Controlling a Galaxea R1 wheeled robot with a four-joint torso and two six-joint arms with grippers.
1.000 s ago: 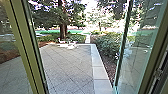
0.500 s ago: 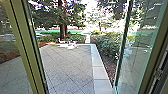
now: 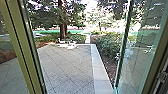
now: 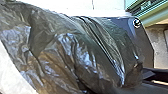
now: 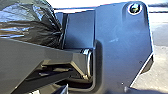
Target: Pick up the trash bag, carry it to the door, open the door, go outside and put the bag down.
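Left arm's pose: my left wrist was close to the trash bag (image 4: 62, 47), its crumpled, shiny black side spread before the wrist camera, with the dark plate (image 4: 147, 50) of my own body partly behind it.
Left gripper: I could not tell whether it was clenched, released or grasping the bag.
Right arm's pose: my right wrist was near the bag too, its camera facing my body's plate and the dark jointed bar, with the bag's folds drawn together to a narrow gather (image 5: 59, 33) by the bar.
Right gripper: I could not tell its state or whether it had hold of that gather.
Bag's place: it was close to both wrists and my own plate; what bore its weight I could not tell.
Door: a glass door (image 3: 138, 50) stood open at 2 o'clock, across the gap from an olive-coloured post (image 3: 18, 47) at 10 o'clock.
Paving: grey paving (image 3: 67, 66) ran ahead at 12 o'clock, edged by a paler strip (image 3: 100, 72) toward 1 o'clock.
Greenery: a tree trunk (image 3: 63, 30) rose at 11 o'clock, and bushes (image 3: 107, 45) grew at 1 o'clock.
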